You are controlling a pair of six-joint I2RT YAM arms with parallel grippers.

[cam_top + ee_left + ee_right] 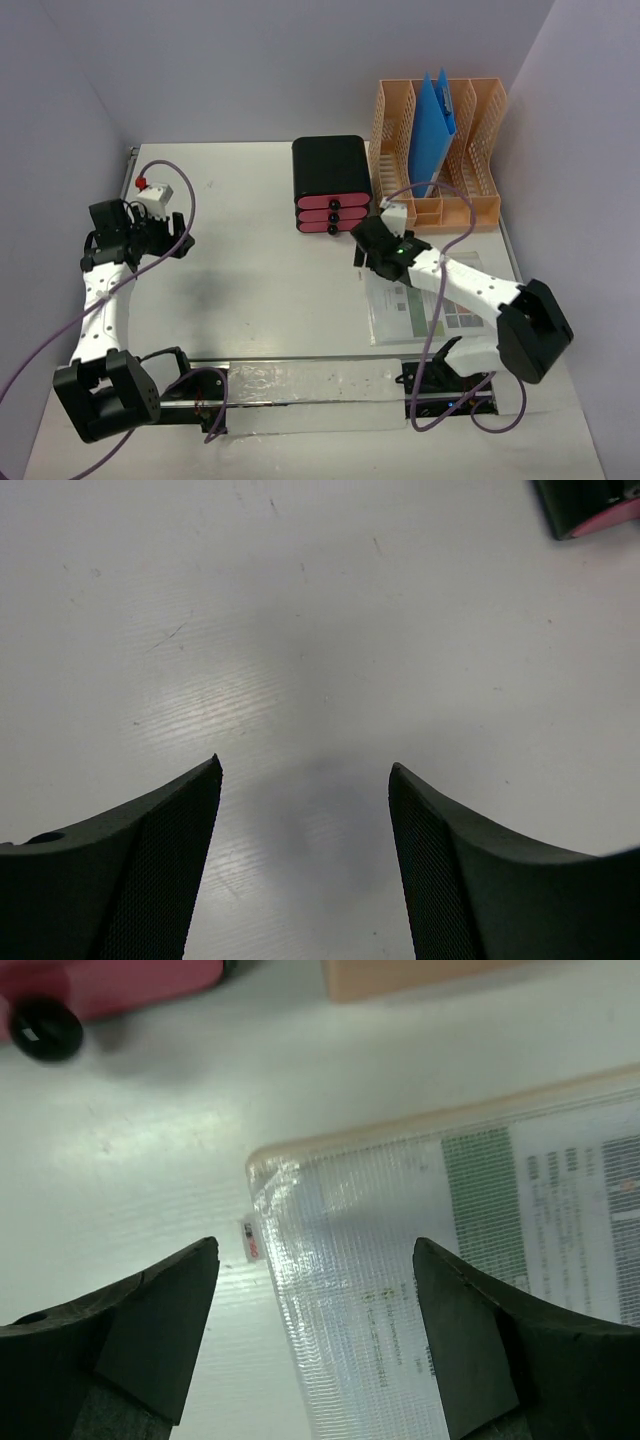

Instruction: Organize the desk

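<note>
The white desk (250, 290) fills the top view and shows bare under my left gripper in the left wrist view (300, 630). My left gripper (180, 243) (305, 770) is open and empty above bare desk at the far left. My right gripper (366, 258) (315, 1245) is open just above the far left corner of a clear mesh document pouch (420, 305) (420, 1260) with printed sheets inside. The pouch lies flat on the desk in front of the rack. The jaws straddle its corner without holding it.
A black box with pink drawers (331, 184) stands at the back centre; one pink drawer with its knob (45, 1028) shows in the right wrist view. An orange slotted file rack (435, 150) holding a blue folder (432, 125) stands at the back right. A metal rail (300, 385) runs along the near edge.
</note>
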